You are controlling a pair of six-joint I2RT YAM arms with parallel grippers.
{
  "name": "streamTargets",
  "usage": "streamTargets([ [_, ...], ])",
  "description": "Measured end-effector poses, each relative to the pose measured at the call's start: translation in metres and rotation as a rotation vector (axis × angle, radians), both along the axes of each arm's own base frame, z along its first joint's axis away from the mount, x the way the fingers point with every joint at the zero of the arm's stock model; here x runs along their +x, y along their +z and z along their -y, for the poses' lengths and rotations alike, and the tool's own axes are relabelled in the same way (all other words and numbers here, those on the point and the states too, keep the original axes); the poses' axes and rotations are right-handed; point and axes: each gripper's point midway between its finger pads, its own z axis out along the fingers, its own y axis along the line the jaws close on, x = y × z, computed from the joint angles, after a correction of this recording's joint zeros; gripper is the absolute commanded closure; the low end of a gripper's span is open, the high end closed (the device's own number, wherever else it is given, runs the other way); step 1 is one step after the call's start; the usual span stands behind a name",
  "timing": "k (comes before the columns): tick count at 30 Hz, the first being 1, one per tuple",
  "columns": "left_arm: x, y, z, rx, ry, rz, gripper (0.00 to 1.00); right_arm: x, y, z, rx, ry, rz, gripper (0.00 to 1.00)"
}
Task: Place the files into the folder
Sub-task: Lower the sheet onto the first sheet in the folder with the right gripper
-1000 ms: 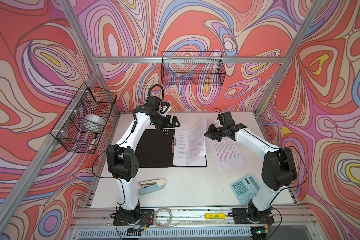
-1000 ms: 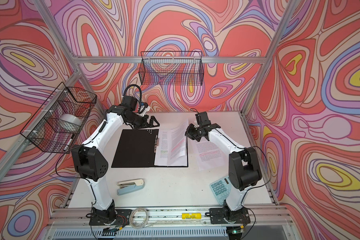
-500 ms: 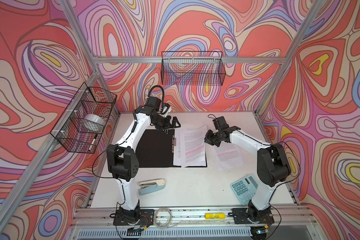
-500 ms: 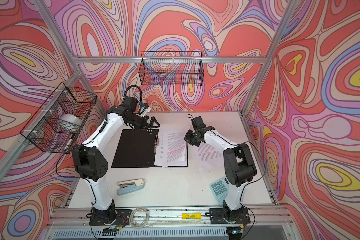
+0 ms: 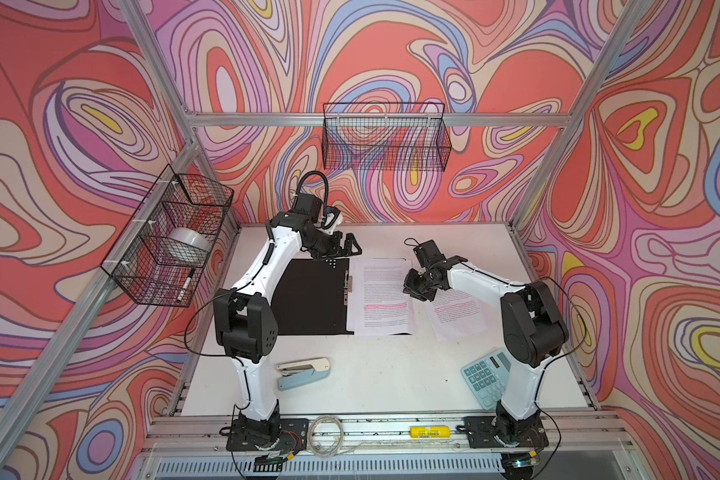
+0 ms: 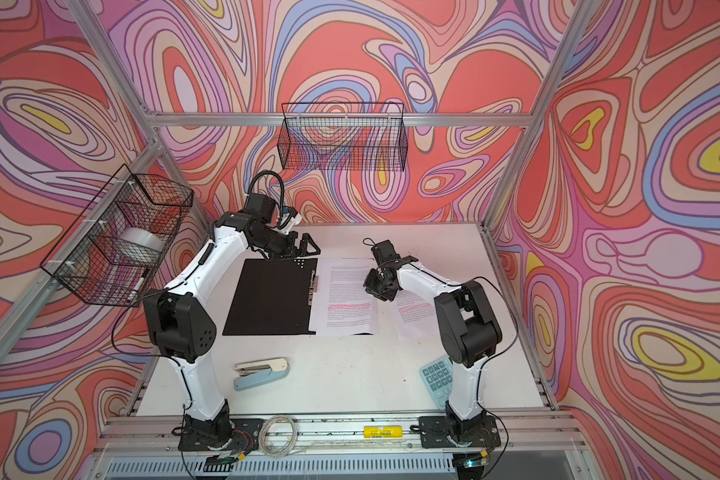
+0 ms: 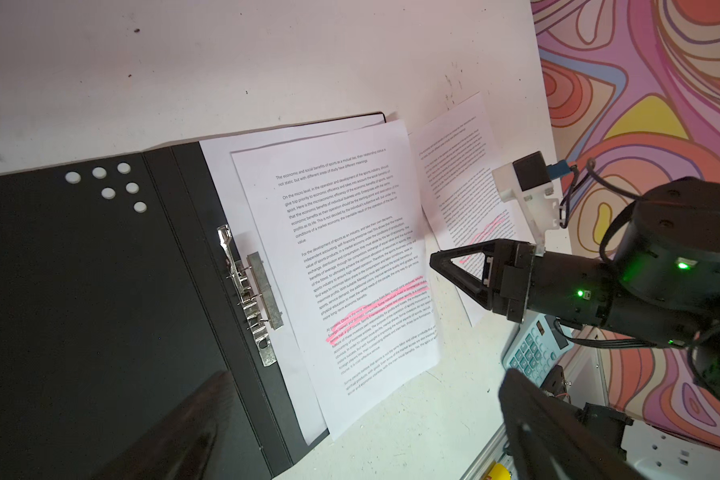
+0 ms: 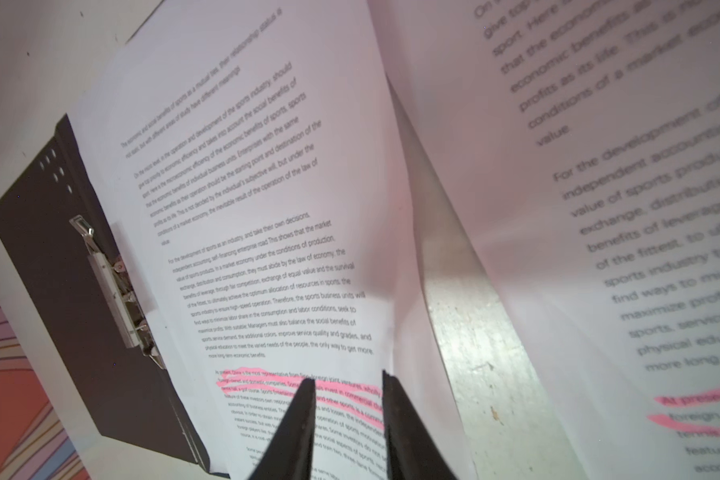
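White tabletop [image 5: 391, 374], with a thin black folder [image 5: 308, 299] lying open on it.
One white printed sheet with pink highlighting [image 5: 383, 299] covers the folder's right half and slightly overhangs its right edge. A second tilted sheet [image 5: 458, 311] lies just right, with a bare strip between. The left gripper [image 5: 346, 249], spread wide, sits at the folder's far edge. The right gripper [image 8: 346, 378], narrowly parted and holding nothing, hangs over the first sheet's right edge. Stapler in front at left, calculator at right.

Robot lab test booth: aluminium frame [image 5: 375, 119], swirl-printed walls [image 5: 391, 54], wire basket [image 5: 385, 137] at twelve o'clock, second basket [image 5: 171, 237] at nine, two arms [image 5: 267, 266] [image 5: 487, 282] bolted to a rail [image 5: 391, 428] at six.
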Motion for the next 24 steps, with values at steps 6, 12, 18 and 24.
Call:
streamTargets([
  [6, -0.001, -0.003, 0.000, 0.001, 0.000, -0.008, 0.00, -0.002, 0.001, -0.002, -0.029, 0.016, 0.007, 0.72],
  [12, -0.006, -0.008, -0.002, 0.006, 0.000, -0.021, 0.00, -0.016, -0.008, 0.006, -0.062, 0.023, -0.013, 0.86],
  [18, -0.010, -0.017, -0.002, 0.010, 0.001, -0.040, 0.00, -0.025, -0.018, 0.008, -0.061, 0.023, -0.038, 0.92],
  [24, -0.014, -0.029, -0.003, 0.015, 0.007, -0.072, 0.00, -0.020, -0.018, 0.002, -0.031, 0.028, -0.024, 0.94],
])
